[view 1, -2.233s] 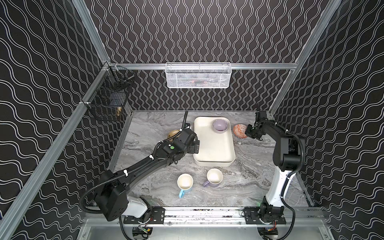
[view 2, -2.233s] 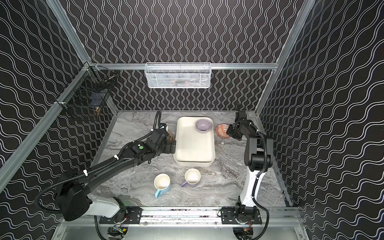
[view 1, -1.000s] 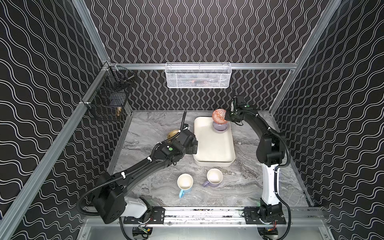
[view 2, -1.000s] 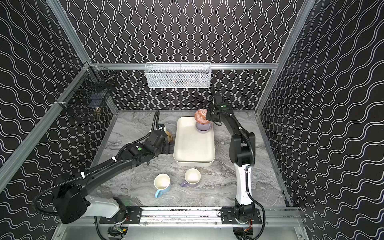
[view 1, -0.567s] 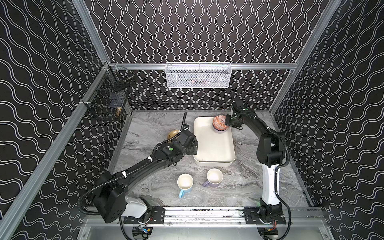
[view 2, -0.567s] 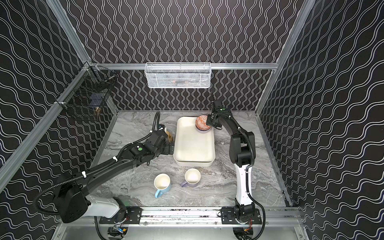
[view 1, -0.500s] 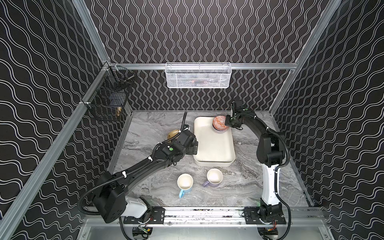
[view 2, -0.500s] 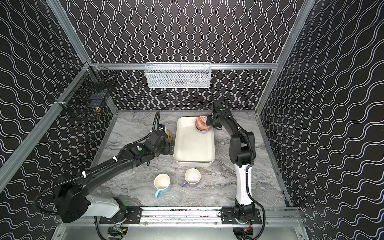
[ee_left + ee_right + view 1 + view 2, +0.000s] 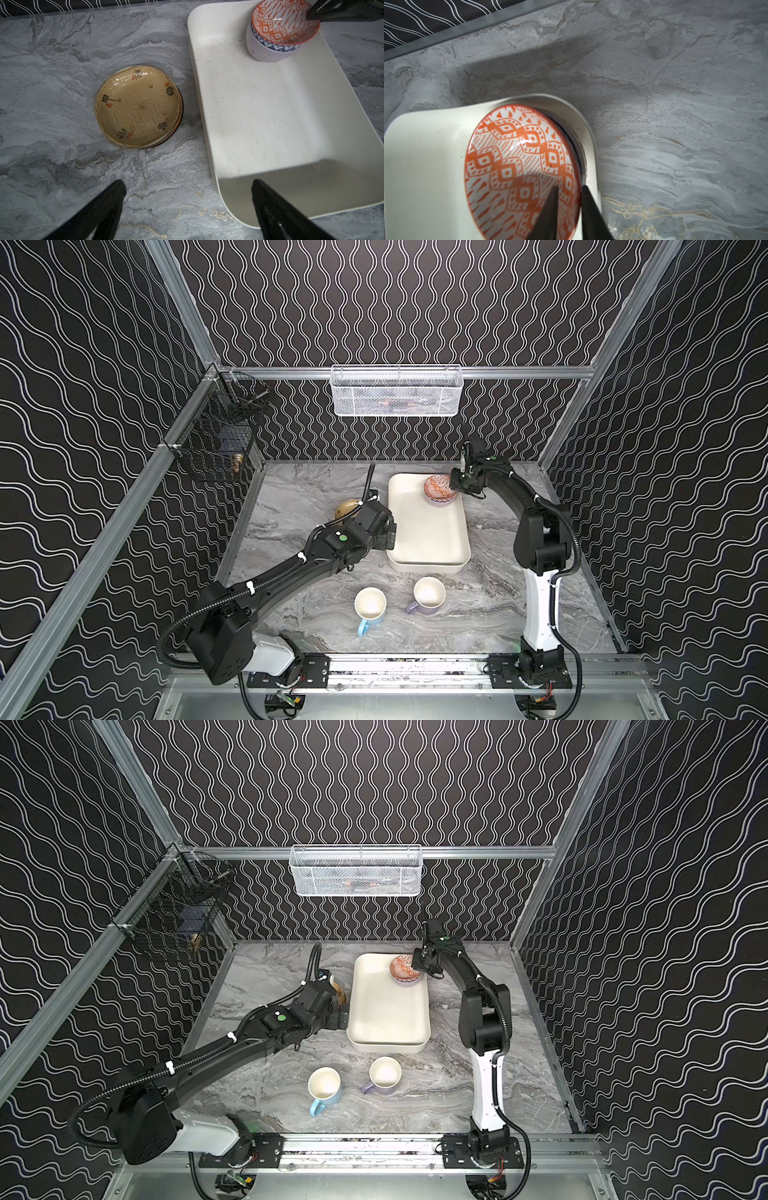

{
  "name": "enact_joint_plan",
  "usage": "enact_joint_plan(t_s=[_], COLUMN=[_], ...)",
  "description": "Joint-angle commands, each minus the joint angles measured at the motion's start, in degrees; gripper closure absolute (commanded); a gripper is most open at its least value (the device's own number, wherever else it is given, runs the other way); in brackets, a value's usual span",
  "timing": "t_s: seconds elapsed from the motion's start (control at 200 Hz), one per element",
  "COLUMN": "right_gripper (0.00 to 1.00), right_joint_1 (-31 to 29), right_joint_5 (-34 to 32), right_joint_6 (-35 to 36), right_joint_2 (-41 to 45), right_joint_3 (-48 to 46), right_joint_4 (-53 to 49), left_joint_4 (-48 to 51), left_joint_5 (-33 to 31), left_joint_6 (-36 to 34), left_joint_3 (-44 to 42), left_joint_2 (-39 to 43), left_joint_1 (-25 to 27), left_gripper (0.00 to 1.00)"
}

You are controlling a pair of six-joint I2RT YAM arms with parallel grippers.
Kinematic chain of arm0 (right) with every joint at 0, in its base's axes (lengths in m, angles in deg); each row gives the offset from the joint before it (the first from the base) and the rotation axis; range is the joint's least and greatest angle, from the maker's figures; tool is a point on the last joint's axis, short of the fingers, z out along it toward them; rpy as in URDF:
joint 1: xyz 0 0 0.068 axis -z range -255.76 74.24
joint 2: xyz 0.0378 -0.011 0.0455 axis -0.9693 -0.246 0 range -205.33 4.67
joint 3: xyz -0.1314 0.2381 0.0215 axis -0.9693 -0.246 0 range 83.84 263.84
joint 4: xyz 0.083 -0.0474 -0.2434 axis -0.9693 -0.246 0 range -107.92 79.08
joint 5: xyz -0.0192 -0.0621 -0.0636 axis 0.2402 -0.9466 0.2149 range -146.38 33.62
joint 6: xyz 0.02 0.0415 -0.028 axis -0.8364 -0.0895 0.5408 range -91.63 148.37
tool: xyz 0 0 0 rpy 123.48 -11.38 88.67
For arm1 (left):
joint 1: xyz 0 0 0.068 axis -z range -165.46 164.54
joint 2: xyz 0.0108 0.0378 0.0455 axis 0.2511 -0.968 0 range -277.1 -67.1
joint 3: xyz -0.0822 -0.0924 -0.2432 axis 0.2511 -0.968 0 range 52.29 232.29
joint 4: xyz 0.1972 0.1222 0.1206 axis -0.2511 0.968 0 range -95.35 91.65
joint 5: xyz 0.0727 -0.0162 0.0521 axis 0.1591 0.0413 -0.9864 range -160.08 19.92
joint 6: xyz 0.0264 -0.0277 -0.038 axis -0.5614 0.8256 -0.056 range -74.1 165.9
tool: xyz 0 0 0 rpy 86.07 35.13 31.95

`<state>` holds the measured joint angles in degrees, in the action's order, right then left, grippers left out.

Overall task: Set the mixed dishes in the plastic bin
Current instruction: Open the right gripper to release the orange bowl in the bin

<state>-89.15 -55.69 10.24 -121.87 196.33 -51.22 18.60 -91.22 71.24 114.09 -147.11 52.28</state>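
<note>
The orange-patterned bowl (image 9: 517,166) sits nested in the lavender bowl (image 9: 268,52) in the far right corner of the plastic bin (image 9: 428,531), which lies toward the far middle of the table. The right gripper (image 9: 569,193) straddles that bowl's right rim with its jaws only narrowly apart, one finger inside the bowl and the other outside against the rim; whether they pinch it or stand just loose cannot be told. The left gripper (image 9: 188,182) hangs at the bin's left wall near its near corner, its jaws spread wide and holding nothing, one finger over the table and the other over the bin's floor. Just left of the bin, apart from it, lies a stack of small plates with the mustard plate (image 9: 138,108) on top. On the near side of the bin stand the light-blue mug (image 9: 370,605) and, to its right, the lilac mug (image 9: 428,595), both upright with handles pointing near and left. The grey marbled table (image 9: 299,497) is closed in by black walls with white wavy lines; a white wire-mesh basket (image 9: 397,391) hangs on the far wall and a black wire basket (image 9: 216,439) on the left.
</note>
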Motion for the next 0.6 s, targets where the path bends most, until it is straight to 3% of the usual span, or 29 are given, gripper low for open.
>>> enact_joint_plan(t_s=[0.0,0.135,0.32,0.49,0.596], right_gripper=[0.87,0.93,0.93,0.89,0.78], right_joint_1=[-0.1,-0.1,-0.1,-0.1,-0.1], right_joint_5=[-0.3,0.5,1.3,1.1,0.8], right_joint_6=[0.4,0.0,-0.1,0.5,0.7], right_joint_2=[1.3,0.8,-0.3,-0.9,0.1], right_joint_3=[-1.1,-1.0,-0.5,0.2,-0.4], right_joint_4=[1.2,1.2,0.7,-0.1,-0.3], left_joint_4=[-0.5,-0.6,-0.4,-0.3,0.2], left_joint_5=[-0.3,-0.3,-0.6,-0.9,-1.3], left_joint_6=[0.4,0.5,0.4,0.4,0.4], left_joint_3=[0.0,-0.2,-0.4,-0.2,0.0], left_joint_2=[0.3,0.6,1.0,0.7,0.6], left_joint_1=[-0.1,0.0,-0.1,-0.1,-0.1], left_gripper=[0.01,0.01,0.01,0.01,0.01])
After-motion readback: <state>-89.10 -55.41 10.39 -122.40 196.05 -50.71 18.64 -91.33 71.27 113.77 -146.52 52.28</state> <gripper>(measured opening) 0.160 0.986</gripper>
